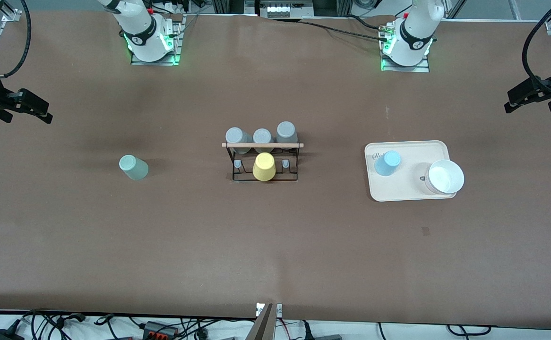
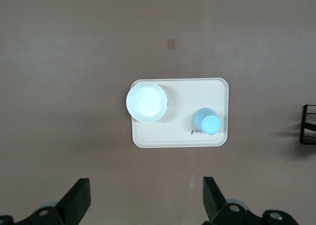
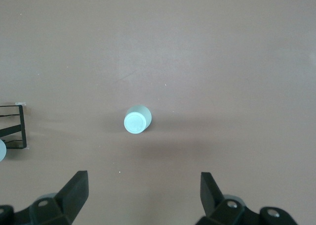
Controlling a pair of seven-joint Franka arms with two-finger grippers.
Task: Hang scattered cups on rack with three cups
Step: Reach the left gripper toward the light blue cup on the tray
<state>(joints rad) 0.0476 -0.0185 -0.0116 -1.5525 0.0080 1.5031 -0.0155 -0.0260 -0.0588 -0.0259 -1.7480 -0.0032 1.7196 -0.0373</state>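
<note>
The black wire rack (image 1: 264, 163) with its wooden rod stands mid-table, its edge also showing in the wrist views (image 2: 309, 124) (image 3: 13, 128). It carries three grey tumblers (image 1: 261, 136) and a yellow one (image 1: 264, 166). A pale mint cup (image 1: 133, 167) (image 3: 137, 120) stands upside down on the table toward the right arm's end. A light blue cup (image 1: 387, 163) (image 2: 207, 121) stands upside down on the cream tray (image 1: 408, 191). My right gripper (image 3: 143, 193) (image 1: 44, 111) hangs open high above the table near the mint cup. High over the table beside the tray, my left gripper (image 2: 146, 195) (image 1: 511, 100) is open too. Both are empty.
A white bowl (image 1: 444, 177) (image 2: 146, 102) sits on the cream tray (image 2: 177, 138) beside the blue cup. A small dark mark (image 1: 426, 231) lies on the brown table cover nearer the camera than the tray. Cables run along the table's edges.
</note>
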